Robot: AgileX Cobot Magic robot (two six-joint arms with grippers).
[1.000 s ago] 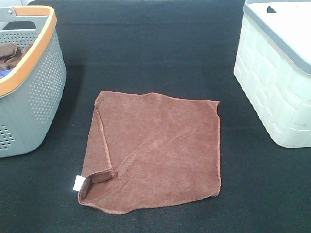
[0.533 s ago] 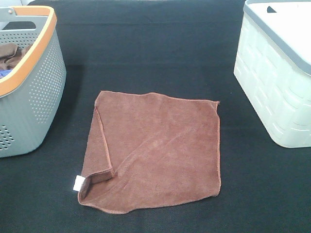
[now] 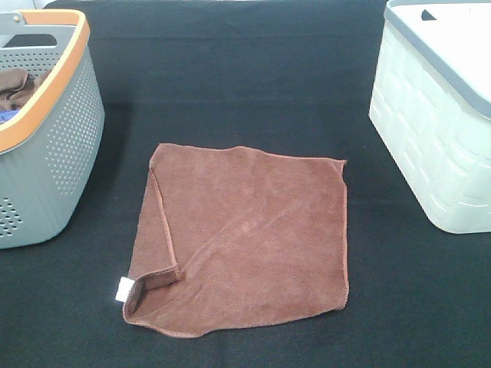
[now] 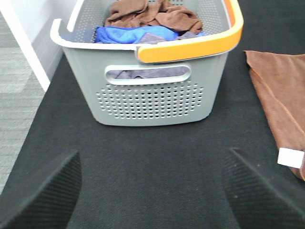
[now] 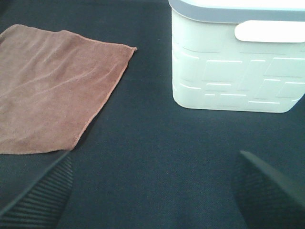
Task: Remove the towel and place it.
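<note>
A black fabric-covered table (image 3: pixel 253 92) fills the scene. On its left edge stands a grey perforated plastic basket with an orange rim (image 3: pixel 54 146), holding a bunched-up brown cloth (image 4: pixel 152 14) and a blue cloth (image 4: pixel 128 34). At the far right stands a pale green-white moulded plastic bin with a grey rim (image 3: pixel 437 123). Between them, nearer the front, the reddish-brown square microfibre towel (image 3: pixel 245 238) lies spread flat on the table, apart from both containers (its near-left corner is folded over on itself). A small white tag (image 3: pixel 123 290) sticks out at that corner. The left gripper (image 4: pixel 152 191) hangs above bare table in front of the basket, fingers spread wide and holding nothing. The right gripper (image 5: pixel 152 191) hangs over the table between towel and bin, fingers likewise spread and empty.
</note>
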